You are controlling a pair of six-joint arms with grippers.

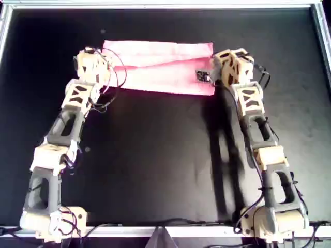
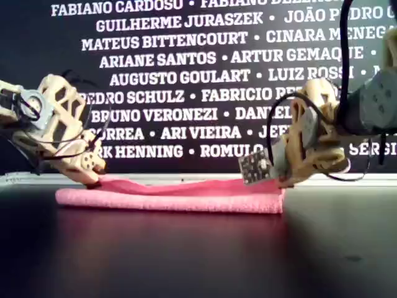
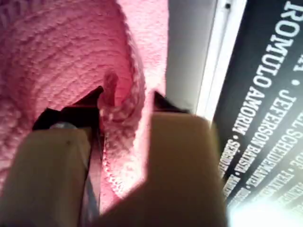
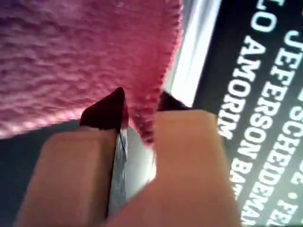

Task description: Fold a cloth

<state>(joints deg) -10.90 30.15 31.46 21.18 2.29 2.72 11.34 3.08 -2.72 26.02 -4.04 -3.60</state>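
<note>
The pink cloth lies doubled into a long band near the table's far edge, and it also shows in the exterior view. My first gripper is shut on the cloth's end at the overhead view's left, low over the table. Its wrist view shows a cloth fold pinched between the jaws. My second gripper is shut on the other end. Its wrist view shows the cloth's edge between the jaws, lifted slightly off the table.
The black table has a pale metal rail along its edges, just behind the cloth. A dark banner with white names stands behind the table. Both arms reach in from the near edge.
</note>
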